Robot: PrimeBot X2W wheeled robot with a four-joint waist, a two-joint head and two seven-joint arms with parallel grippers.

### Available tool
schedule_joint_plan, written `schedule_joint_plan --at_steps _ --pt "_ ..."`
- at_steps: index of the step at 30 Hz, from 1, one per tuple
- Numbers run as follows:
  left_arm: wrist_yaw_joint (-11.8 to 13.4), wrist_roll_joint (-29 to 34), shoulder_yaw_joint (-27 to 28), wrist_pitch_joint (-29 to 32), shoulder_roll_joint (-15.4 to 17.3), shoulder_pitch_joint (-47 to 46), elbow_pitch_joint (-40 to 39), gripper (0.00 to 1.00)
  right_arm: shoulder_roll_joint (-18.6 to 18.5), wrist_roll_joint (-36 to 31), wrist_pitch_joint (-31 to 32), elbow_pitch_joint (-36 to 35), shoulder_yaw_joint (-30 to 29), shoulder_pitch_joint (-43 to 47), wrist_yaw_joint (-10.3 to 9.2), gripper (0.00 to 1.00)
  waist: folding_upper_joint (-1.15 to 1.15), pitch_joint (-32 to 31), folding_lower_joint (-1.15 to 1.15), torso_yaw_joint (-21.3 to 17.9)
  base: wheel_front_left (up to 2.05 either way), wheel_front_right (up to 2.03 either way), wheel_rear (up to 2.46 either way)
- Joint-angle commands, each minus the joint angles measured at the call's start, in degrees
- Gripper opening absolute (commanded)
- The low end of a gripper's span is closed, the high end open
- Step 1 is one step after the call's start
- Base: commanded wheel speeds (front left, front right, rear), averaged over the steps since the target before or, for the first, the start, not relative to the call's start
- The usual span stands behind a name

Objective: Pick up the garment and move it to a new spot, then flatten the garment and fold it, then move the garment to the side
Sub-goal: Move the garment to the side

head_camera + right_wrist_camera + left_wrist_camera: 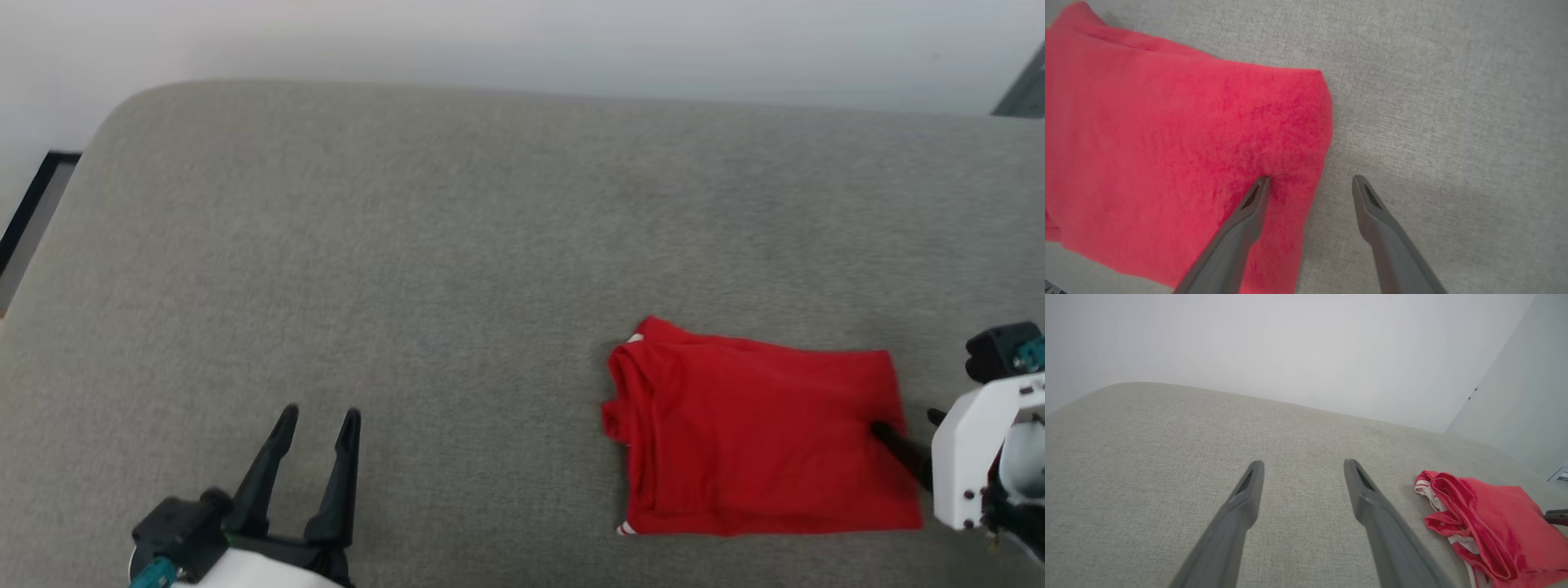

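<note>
Nearest my head camera, my left gripper (321, 412) hovers spread wide over the grey fabric-covered surface (449, 245), holding nothing. The garment (759, 433) lies folded into a red rectangle on the near right part of that surface, well apart from it. Its long axis runs left to right. The bunched end with white trim points to my left, the smooth edge to my right. My right gripper (1311, 178) is parted and grips nothing; one finger (1249, 204) touches the smooth edge, the other is over bare fabric just beside it.
</note>
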Motion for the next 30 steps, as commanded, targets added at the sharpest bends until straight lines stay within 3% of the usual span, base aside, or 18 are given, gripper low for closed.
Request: schedule_joint_plan --at_steps 1,8,9,10,12,22,30 --pt "0.1 -0.6 -0.3 -0.1 0.0 -1.4 -0.1 1.00 -0.2 0.6 2.4 -0.3 -0.2 -1.1 -0.02 1.00 0.00 1.7 0.00 1.5 0.00 0.00 0.00" --pt "0.1 -1.1 -2.4 -0.1 0.6 -4.7 0.6 1.00 1.9 0.9 11.0 -0.5 -1.4 -1.3 -0.01 1.00 0.00 4.9 0.00 3.4 0.00 0.00 0.00" --pt "0.1 -1.2 -2.5 -0.1 0.7 -5.1 0.6 1.00 2.3 0.5 11.1 -0.6 -1.7 -1.2 -0.01 0.89 0.00 5.2 0.00 3.4 0.00 0.00 0.00" --pt "0.1 -1.3 -2.5 -0.1 0.9 -5.5 0.5 1.00 2.8 0.2 10.9 -0.7 -2.2 -1.2 -0.01 0.49 0.00 5.5 0.00 3.3 0.00 0.00 0.00" --pt "0.1 -1.4 -2.4 -0.1 1.2 -6.0 0.4 1.00 3.6 -0.2 10.5 -1.1 -2.9 -1.3 -0.01 0.02 0.00 5.9 0.00 2.7 0.00 0.00 0.00" --pt "0.1 -0.2 -3.0 -0.1 4.2 -10.0 -1.1 1.00 4.4 -2.7 3.5 -4.5 -11.6 -2.9 -0.11 0.00 0.00 8.7 0.00 -4.6 0.00 0.00 0.00" --pt "0.1 -0.9 -7.5 -0.1 9.0 -21.3 -2.7 1.00 4.9 -8.2 -0.6 -5.7 -26.7 -4.5 -0.03 0.00 0.00 15.7 0.00 -9.7 0.00 0.00 0.00"
